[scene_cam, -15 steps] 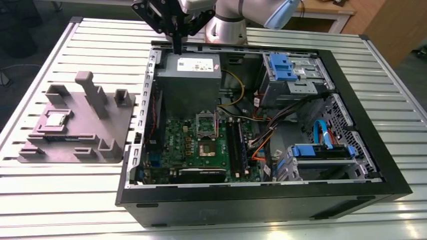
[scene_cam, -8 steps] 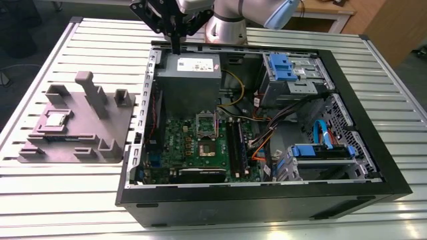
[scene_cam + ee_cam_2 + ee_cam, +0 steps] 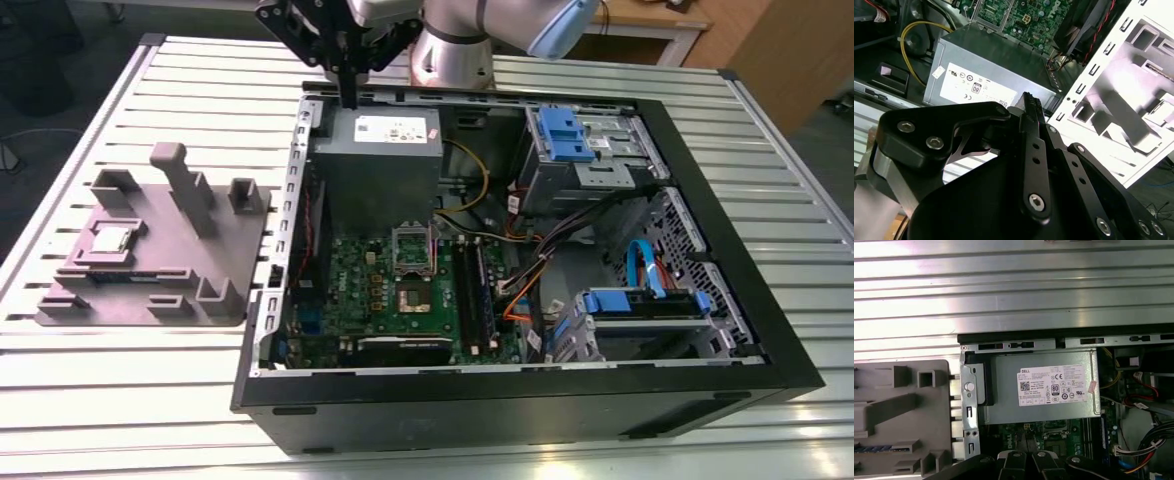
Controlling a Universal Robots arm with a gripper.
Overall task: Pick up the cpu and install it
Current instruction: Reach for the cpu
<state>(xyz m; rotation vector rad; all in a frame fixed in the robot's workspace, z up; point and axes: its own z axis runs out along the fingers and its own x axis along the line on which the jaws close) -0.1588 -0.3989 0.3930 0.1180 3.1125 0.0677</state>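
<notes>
The cpu (image 3: 111, 240), a small silvery square chip, lies flat in a recess of the grey fixture tray (image 3: 160, 290) on the exterior view's left, outside the computer case. My gripper (image 3: 350, 98) hangs over the case's back rim, above the grey power supply (image 3: 378, 160), far from the cpu. Its two black fingers are pressed together with nothing between them, as both wrist views show: gripper (image 3: 1030, 100), gripper (image 3: 1027, 454). On the green motherboard (image 3: 347, 290) the socket (image 3: 411, 272) stands with its metal frame lifted.
The open black case (image 3: 747, 250) holds blue drive brackets (image 3: 567, 135), cable bundles (image 3: 534, 270) and memory slots (image 3: 474, 290). The tray's upright posts (image 3: 180, 185) rise between the cpu and the case. The slatted metal table (image 3: 134, 400) lies all around.
</notes>
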